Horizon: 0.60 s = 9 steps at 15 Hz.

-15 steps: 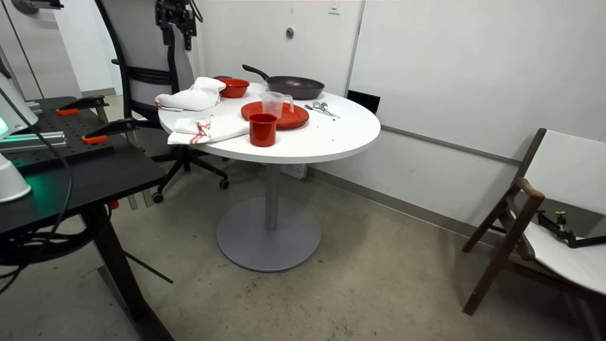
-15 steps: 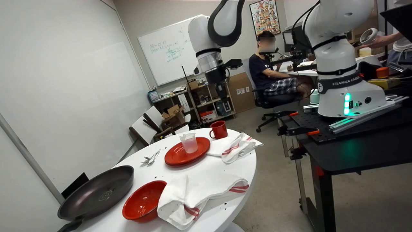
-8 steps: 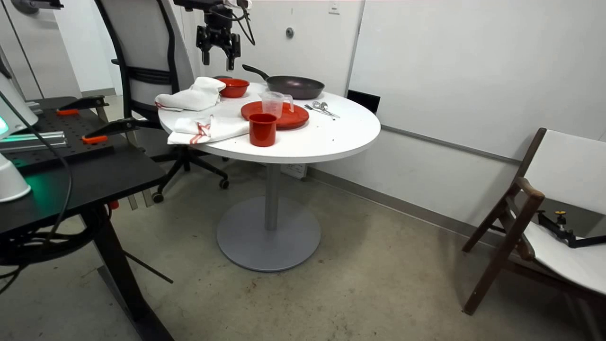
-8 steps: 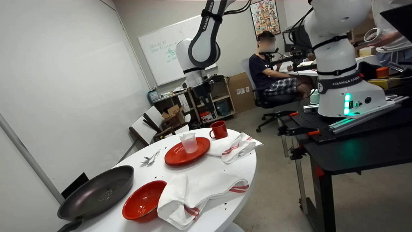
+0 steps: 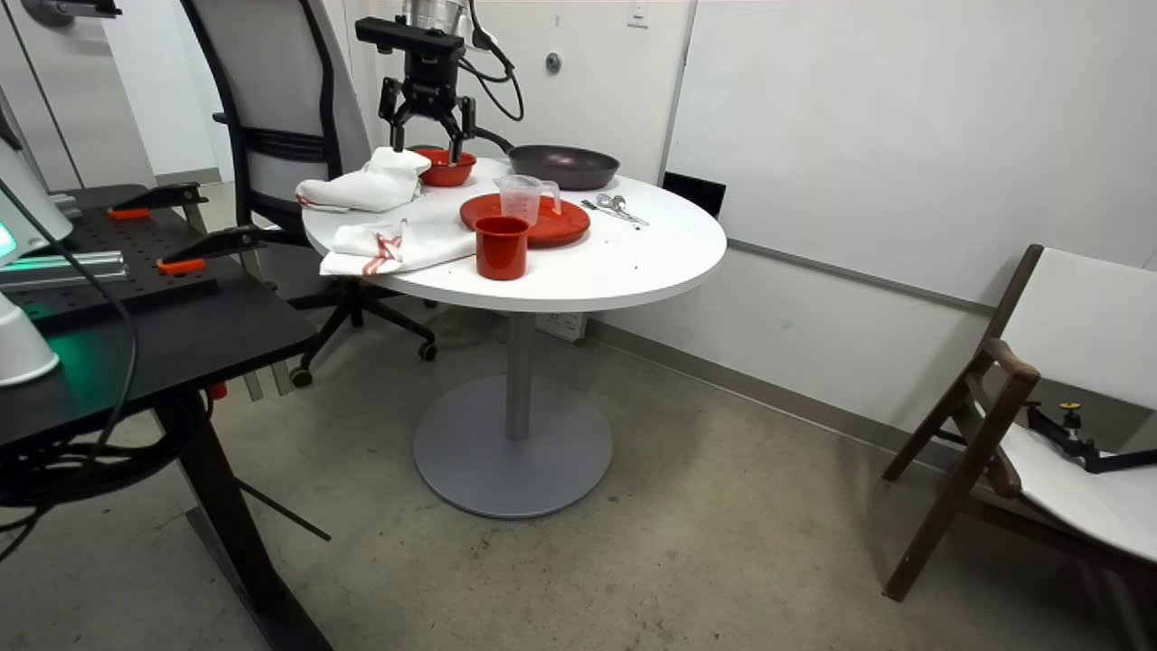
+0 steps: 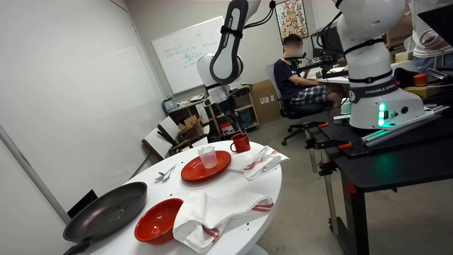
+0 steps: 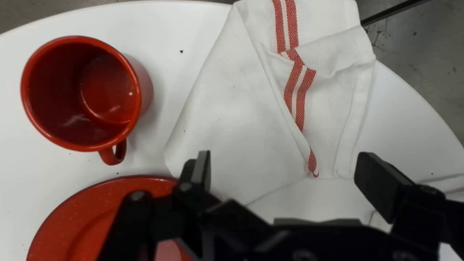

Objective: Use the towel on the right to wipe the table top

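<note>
The round white table top [image 5: 655, 258] bears two folded white towels with red stripes. One towel [image 6: 263, 163] lies beside the red mug [image 6: 240, 143]; it fills the middle of the wrist view [image 7: 246, 119]. The second towel [image 6: 226, 212] lies by the red bowl [image 6: 159, 221]; only an edge of it [image 7: 447, 184] shows at the right of the wrist view. My gripper [image 5: 427, 152] is open and empty above the table. In the wrist view my gripper [image 7: 284, 163] has its fingers wide apart, over the lower part of the mug-side towel, apart from it.
A red plate [image 7: 90, 203] with a clear measuring cup [image 5: 520, 197] lies beside the mug-side towel. A dark pan [image 5: 565, 167] and some cutlery [image 5: 619, 210] are on the table. Dark crumbs [image 6: 247, 224] dot the top. An office chair [image 5: 271, 117] stands behind.
In the exterior views my gripper has come over the table and moved lower, close above the mug's height. The towels and dishes have not moved.
</note>
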Each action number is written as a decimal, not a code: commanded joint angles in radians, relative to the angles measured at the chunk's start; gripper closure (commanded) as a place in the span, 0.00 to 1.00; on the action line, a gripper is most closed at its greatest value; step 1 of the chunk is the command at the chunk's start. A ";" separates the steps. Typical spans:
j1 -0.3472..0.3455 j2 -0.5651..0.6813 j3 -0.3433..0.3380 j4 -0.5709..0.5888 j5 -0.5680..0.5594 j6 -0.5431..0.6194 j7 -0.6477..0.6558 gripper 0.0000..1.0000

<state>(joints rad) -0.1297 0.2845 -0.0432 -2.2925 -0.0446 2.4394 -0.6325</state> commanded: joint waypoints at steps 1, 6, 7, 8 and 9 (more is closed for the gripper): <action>-0.011 -0.016 0.003 -0.055 -0.056 0.030 -0.039 0.00; 0.020 -0.040 0.016 -0.149 -0.147 0.150 0.023 0.00; 0.027 -0.045 0.020 -0.168 -0.159 0.187 0.025 0.00; 0.034 -0.050 0.024 -0.188 -0.170 0.221 0.028 0.00; 0.041 -0.054 0.026 -0.207 -0.182 0.249 0.035 0.00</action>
<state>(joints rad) -0.1073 0.2775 -0.0239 -2.4220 -0.1750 2.6010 -0.6278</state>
